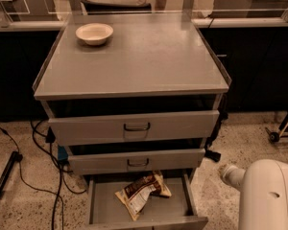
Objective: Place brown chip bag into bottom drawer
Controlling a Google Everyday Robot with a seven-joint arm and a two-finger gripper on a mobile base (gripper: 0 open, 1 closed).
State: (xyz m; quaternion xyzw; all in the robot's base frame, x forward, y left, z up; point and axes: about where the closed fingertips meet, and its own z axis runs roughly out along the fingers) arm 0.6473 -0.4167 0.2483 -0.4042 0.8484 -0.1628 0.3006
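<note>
The brown chip bag lies flat inside the open bottom drawer, near its middle and tilted diagonally. The drawer is pulled out below the two wider grey drawers. My gripper is in view. The white arm shell shows at the lower right, right of the drawer and apart from it, with a rounded white end pointing towards the cabinet.
A small cream bowl sits at the back left of the grey cabinet top. The top drawer and middle drawer are slightly open. Black cables trail on the floor at left. A cart wheel stands at right.
</note>
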